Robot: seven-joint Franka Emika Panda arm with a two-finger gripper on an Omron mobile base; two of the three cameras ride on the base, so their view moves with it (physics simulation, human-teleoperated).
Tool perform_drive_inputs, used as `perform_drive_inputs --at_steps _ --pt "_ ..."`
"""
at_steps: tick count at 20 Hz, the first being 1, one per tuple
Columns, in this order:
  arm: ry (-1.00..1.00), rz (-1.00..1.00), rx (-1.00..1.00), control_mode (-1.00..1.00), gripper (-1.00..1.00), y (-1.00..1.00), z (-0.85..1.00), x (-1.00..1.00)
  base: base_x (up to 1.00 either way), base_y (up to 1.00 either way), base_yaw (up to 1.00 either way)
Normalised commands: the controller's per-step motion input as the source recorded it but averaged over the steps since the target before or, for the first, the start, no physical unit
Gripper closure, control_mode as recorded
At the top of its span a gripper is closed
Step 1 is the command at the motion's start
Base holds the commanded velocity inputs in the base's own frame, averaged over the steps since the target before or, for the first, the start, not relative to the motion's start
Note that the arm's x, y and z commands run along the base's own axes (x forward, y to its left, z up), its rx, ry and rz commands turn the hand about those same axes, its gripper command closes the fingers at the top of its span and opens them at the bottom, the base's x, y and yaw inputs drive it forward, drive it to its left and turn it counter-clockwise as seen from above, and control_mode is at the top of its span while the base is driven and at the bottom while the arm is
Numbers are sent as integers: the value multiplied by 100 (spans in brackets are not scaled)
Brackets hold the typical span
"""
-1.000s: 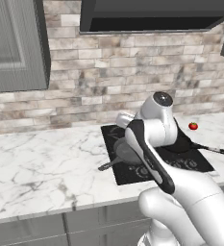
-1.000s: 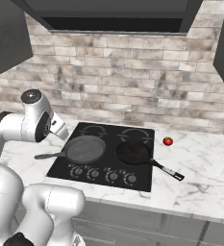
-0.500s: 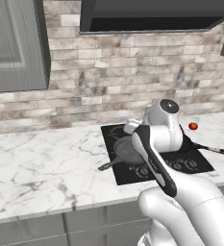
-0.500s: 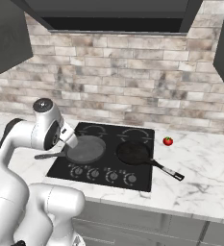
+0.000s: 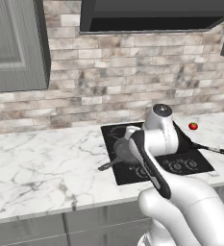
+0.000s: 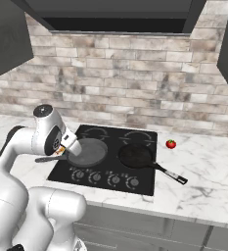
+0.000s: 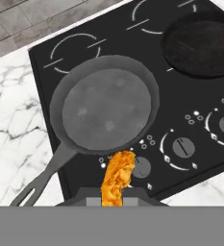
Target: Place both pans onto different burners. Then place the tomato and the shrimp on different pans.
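Note:
The dark grey skillet point(image 7: 106, 109) sits on the cooktop's front-left burner, its loop handle pointing off the left edge. On the front-right burner rests the blacker pan point(image 6: 135, 155), long handle toward the right front. My gripper point(image 7: 114, 194) is shut on the orange shrimp point(image 7: 117, 178), which hangs above the knobs just in front of the skillet's near rim. In the right base view the gripper point(image 6: 65, 147) hovers at the skillet's point(image 6: 88, 152) left edge. The red tomato point(image 6: 171, 144) lies on the counter right of the cooktop, also seen in the left base view as tomato point(image 5: 193, 126).
Two rear burners point(image 6: 97, 131) point(image 6: 138, 137) carry nothing. Knobs point(image 7: 180, 146) line the cooktop's front edge. Marble counter point(image 5: 41, 168) stretches left, a brick wall stands behind, and a range hood point(image 6: 115, 19) hangs overhead.
The arm has swung right with the shrimp, from beside the cooktop's left edge to the skillet's near-left rim. Pans and tomato have not moved.

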Motion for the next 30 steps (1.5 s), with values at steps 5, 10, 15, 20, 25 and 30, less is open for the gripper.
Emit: perform_drive_inputs --at_steps 5,10,15,20,25,30 --pt "5 0 -5 -100 100 -21 -7 5 0 0 0" --pt "0 0 0 -100 100 -14 -9 16 0 0 0" --pt "0 0 0 -100 100 0 -27 26 0 0 0" --pt "0 0 0 -100 100 0 -20 29 0 0 0" --pt "0 0 0 -100 100 0 -9 23 0 0 0" --pt "0 0 0 -100 100 2 -20 14 0 0 0"
